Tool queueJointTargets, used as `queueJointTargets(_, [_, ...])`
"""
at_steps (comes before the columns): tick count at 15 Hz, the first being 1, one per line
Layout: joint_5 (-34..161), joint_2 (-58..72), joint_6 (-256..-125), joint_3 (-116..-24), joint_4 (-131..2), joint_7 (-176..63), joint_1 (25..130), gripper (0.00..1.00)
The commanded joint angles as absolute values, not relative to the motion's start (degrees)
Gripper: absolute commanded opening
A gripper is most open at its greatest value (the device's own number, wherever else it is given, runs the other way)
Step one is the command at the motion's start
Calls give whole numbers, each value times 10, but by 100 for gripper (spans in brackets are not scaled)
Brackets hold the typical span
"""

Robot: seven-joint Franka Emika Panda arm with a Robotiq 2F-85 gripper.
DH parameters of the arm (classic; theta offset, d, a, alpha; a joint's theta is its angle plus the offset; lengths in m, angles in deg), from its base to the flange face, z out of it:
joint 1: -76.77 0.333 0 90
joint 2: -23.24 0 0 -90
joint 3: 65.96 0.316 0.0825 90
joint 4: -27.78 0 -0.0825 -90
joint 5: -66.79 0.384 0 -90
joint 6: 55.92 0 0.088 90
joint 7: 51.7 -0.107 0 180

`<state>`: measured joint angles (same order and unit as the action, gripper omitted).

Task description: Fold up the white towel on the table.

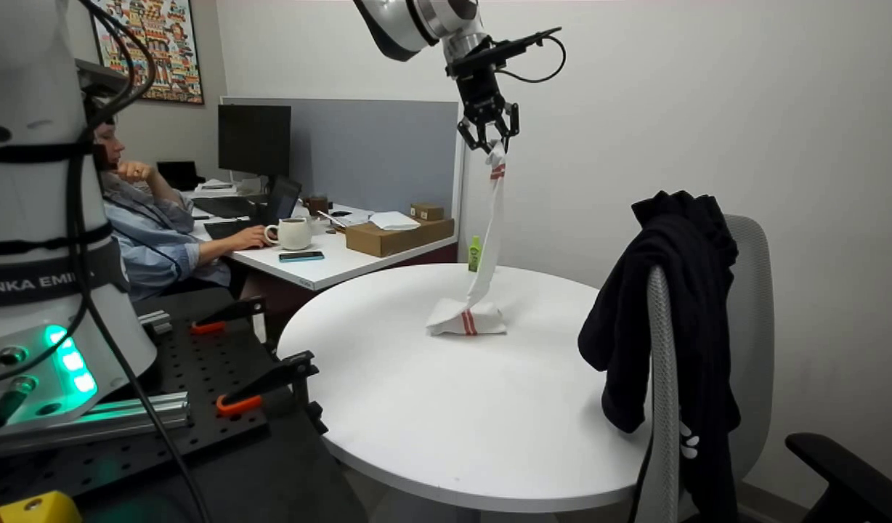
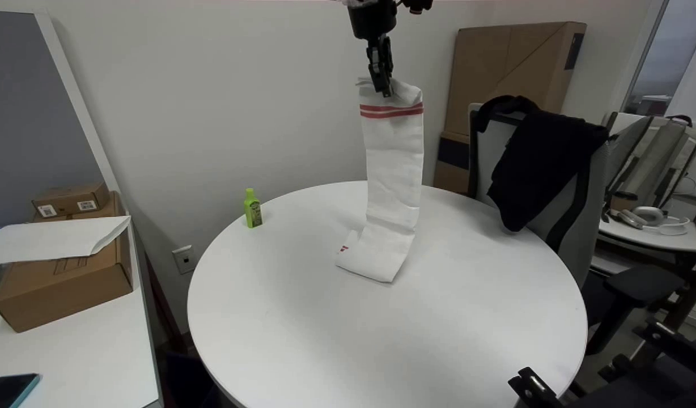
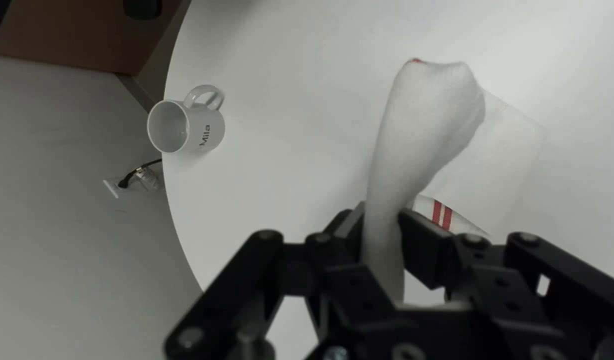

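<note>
The white towel (image 2: 393, 164) hangs as a long narrow strip from my gripper (image 2: 385, 92), its red stripes near the top. In both exterior views its lower end rests folded on the round white table (image 1: 475, 421), with another striped part (image 1: 469, 322) there. High above the tabletop, the gripper (image 1: 495, 145) is shut on the towel's upper end. Seen from the wrist view, cloth (image 3: 427, 110) runs up between the fingers (image 3: 427, 245), and a flat part (image 3: 492, 160) lies on the table below. Folds inside the grip are hidden.
A green bottle (image 2: 252, 209) stands at the table's edge near the wall. In the wrist view a white mug (image 3: 202, 125) sits by the table rim. A chair with a black jacket (image 1: 671, 312) adjoins the table. A person (image 1: 152, 211) sits at the cluttered desk (image 1: 330, 269).
</note>
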<state>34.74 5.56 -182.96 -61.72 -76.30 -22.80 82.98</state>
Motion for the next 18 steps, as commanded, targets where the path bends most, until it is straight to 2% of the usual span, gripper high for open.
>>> queueJointTargets(1, [327, 24, -1829, -616, -731, -193, 830, 6])
queueJointTargets(11, [314, -27, -1828, -609, -626, -110, 843, 6])
queueJointTargets(18, [307, -111, -1836, -623, -551, -85, 846, 6])
